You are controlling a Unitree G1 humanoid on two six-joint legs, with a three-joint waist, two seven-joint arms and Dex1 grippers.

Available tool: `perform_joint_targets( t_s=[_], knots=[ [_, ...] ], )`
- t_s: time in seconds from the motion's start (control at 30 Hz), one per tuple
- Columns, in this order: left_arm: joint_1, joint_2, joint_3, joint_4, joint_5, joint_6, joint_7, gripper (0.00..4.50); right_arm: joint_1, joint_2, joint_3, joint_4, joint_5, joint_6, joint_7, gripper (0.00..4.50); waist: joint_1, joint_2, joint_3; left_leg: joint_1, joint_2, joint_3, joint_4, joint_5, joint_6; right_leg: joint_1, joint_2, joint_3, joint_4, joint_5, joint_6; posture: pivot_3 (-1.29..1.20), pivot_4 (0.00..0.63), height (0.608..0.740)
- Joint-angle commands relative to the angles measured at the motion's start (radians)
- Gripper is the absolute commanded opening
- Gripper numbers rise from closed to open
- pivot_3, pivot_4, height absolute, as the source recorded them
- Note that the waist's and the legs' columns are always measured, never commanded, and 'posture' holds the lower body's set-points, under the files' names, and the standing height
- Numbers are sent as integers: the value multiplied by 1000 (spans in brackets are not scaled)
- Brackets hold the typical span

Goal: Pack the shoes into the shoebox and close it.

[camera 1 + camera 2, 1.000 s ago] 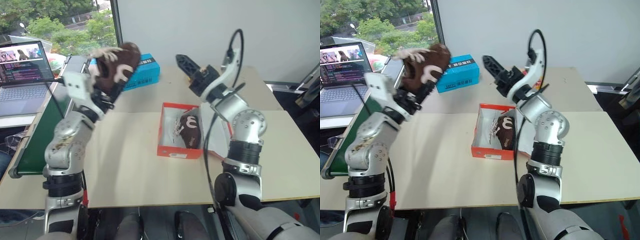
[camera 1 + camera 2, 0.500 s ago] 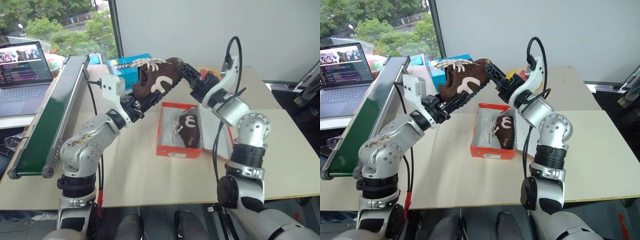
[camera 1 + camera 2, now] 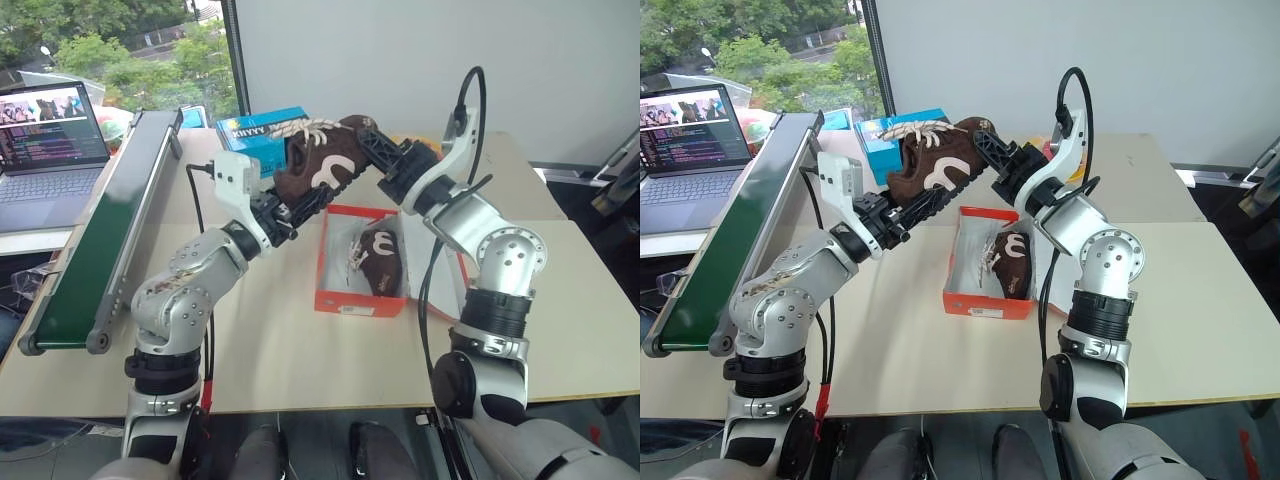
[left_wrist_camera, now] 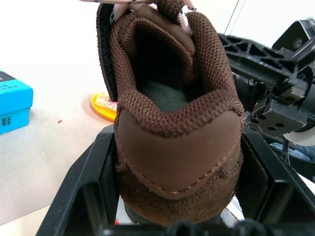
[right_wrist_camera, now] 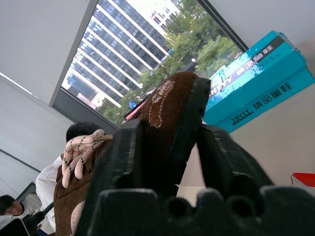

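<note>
Handover of second shoe in mid-air above the shoebox

Left gripper [image 3: 300, 205] clamps the heel of the raised shoe [image 3: 322, 165]; right gripper [image 3: 372, 150] has its fingers closed around the toe end, so both hold it at once. It hangs above the far edge of the shoebox [image 3: 345, 300], where the other shoe [image 3: 383, 260] already lies on the side nearer the lid. Judgement: release one grip only once the other is firm, then lower the shoe on its side into the free side.
</note>
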Motion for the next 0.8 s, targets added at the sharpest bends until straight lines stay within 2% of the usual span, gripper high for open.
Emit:
perform_joint_targets(
  t_s=[0.03,0.07,0.1,0.17,0.23,0.3,0.37,0.43,0.53,0.6,0.8],
  knots=[
    [-21,-31,54,-22,-87,-2,-5,3077,-33,-15,-4,-40,37,-10,-8,439,0,0,0,0,0,0,0,0,0,0,0,0,0,0,0,0,150,740],
    [-25,-46,88,-19,-135,11,5,3561,-34,-18,-3,-39,40,-11,-7,409,1,0,0,0,0,0,0,0,0,0,0,0,0,0,0,0,150,740],
    [-29,-46,114,-19,-161,23,10,3779,-37,-24,-2,-37,42,-12,-6,397,1,0,0,0,0,0,0,0,0,0,0,0,0,0,0,0,150,740],
    [-36,-28,140,-14,-170,38,26,4500,-43,-34,0,-31,43,-14,-4,373,-1,0,0,-1,0,-1,0,0,0,0,0,0,0,0,0,0,150,740],
    [-33,3,198,3,-222,66,38,4500,-59,-59,3,-20,31,-21,5,358,-2,0,0,-1,0,-1,0,0,0,0,0,0,0,0,0,0,150,740],
    [-13,70,230,12,-217,74,15,4500,-81,-102,16,4,-10,-31,19,353,-3,0,0,-1,0,-1,0,0,0,0,0,0,0,0,0,0,150,740],
    [4,127,238,23,-193,79,15,4500,-89,-186,90,23,-102,-37,76,351,-4,0,0,-1,0,-1,1,0,0,-1,0,0,0,0,0,0,150,740],
    [22,177,220,20,-178,93,-4,4500,-98,-247,147,58,-163,-22,118,351,-3,0,0,-1,0,-1,0,0,0,-1,0,0,-1,0,0,0,150,740],
    [94,291,147,-4,-139,126,-90,4500,-119,-346,299,129,-282,39,203,351,-2,0,0,-1,0,0,0,0,0,0,0,0,-1,0,0,0,150,740],
    [126,322,132,-16,-161,152,-127,4500,-113,-376,380,151,-334,70,253,351,-3,0,0,-1,0,1,0,0,0,-1,0,0,-1,0,0,0,150,740],
    [145,330,110,-51,-173,159,-159,4500,-112,-373,449,290,-408,115,366,351,2,0,0,-3,0,0,0,0,0,-2,0,0,-2,0,0,0,150,740]
  ],
)
